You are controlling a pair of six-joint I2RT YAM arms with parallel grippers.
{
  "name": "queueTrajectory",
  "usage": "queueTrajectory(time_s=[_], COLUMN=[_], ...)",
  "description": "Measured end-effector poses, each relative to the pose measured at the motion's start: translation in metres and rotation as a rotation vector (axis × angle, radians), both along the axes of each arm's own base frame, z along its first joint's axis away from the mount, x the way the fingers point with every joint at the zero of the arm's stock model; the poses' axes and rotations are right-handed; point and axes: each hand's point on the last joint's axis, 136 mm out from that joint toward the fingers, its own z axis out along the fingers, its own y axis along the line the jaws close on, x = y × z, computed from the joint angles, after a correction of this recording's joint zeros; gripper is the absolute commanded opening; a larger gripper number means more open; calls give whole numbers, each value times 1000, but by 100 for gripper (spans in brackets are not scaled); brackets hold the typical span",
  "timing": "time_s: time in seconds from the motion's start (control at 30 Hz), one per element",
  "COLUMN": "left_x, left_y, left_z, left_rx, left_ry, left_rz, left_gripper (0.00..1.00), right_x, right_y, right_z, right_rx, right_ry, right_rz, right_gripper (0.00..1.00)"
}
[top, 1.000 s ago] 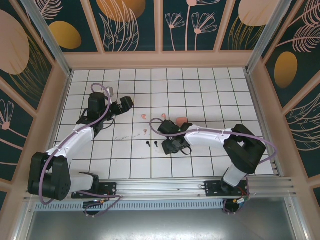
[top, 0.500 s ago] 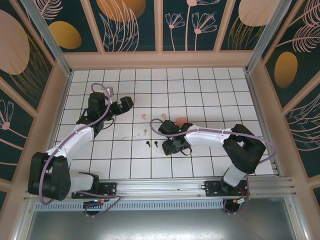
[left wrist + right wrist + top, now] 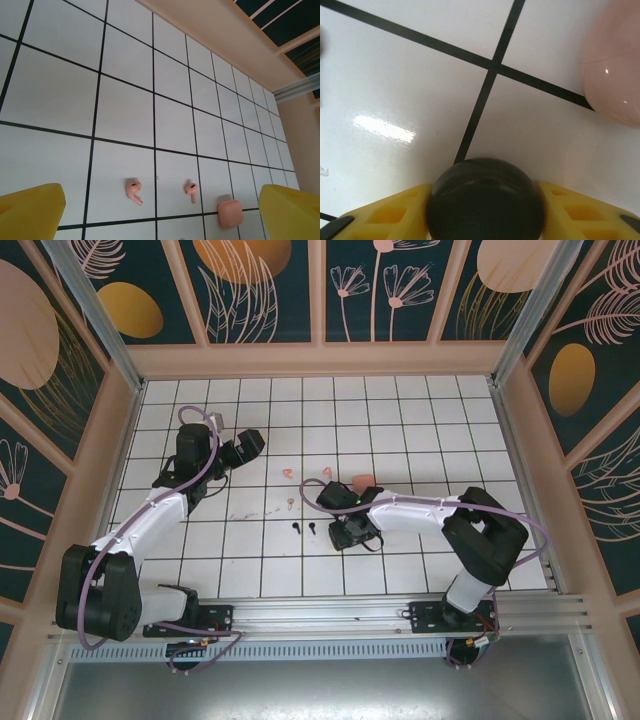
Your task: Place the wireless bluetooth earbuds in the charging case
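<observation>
**Left gripper** (image 3: 248,446): the jaws are standing spread wide, gripping nothing, and hanging above the bench (image 3: 125,115).

**Coral set:** the two coral-pink earbuds (image 3: 133,190) are lying ahead of the left jaws and between them. They are apart from each other, with stems pointing back toward the jaws. The coral case (image 3: 230,213) is sitting just beside one bud, close in front of one jaw, and is appearing closed.

**Black earbuds** (image 3: 296,528): they are lying side by side just left of the right jaws, clear of them.

**Right gripper** (image 3: 350,532): it is sitting low on the bench. Its jaws are pinching the black charging case (image 3: 485,197), with a yellow pad touching each flank. I cannot tell whether its lid is open. A pale pink case (image 3: 615,65) is sitting ahead of these jaws and off to one side, apart from the black one.

**Handling, as judged:**
- The buds are looking very light, rigid and glossy, so they are likely to skid on the slick tile.
- The best hold is across the rounded head, leaving the stem free to lead into its socket.
- The domed black case is likely to squirt out of a high grip, so it is best held low across its widest flanks.
</observation>
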Motion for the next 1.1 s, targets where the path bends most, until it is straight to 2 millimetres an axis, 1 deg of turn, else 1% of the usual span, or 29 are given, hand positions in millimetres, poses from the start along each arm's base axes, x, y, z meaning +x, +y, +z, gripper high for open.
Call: queueTrajectory(time_s=[0.17,0.23,0.3,0.4,0.47,0.53,0.6,0.67,0.7,0.77,0.87,0.93,1.07,1.1], left_x=[-1,-2,-4,-9,-12,-15,-19,-23,-24,-27,-30,-32,-32,-31], left_y=[-3,-5,-6,-9,-11,-14,-16,-18,-19,-25,-40,-52,-75,-80], left_z=[2,5,8,11,11,8,3,1,1,5,17,23,22,21], left_rx=[-28,-38,-48,-70,-95,-122,-147,-173,-181,-198,-212,-222,-228,-227], left_ry=[6,-8,-29,-68,-96,-117,-131,-151,-163,-193,-250,-283,-308,-311], left_rz=[-4,-16,-26,-44,-57,-71,-80,-87,-90,-104,-143,-174,-227,-239], left_gripper=[95,95,95,95,94,93,93,92,92,91,89,85,74,73], right_x=[-1,1,9,39,70,101,130,154,163,178,188,191,196,196], right_y=[4,10,22,44,54,54,46,36,33,33,43,49,58,60], right_z=[5,16,37,84,119,145,163,174,177,181,182,183,193,195], right_rx=[21,51,107,240,356,458,554,637,668,750,844,889,972,987], right_ry=[6,-2,-28,-97,-151,-189,-206,-208,-203,-176,-115,-79,-29,-24], right_rz=[-15,-30,-52,-124,-212,-309,-425,-544,-588,-683,-775,-823,-897,-907], right_gripper=[39,38,36,36,36,36,35,35,35,35,35,34,34,34])
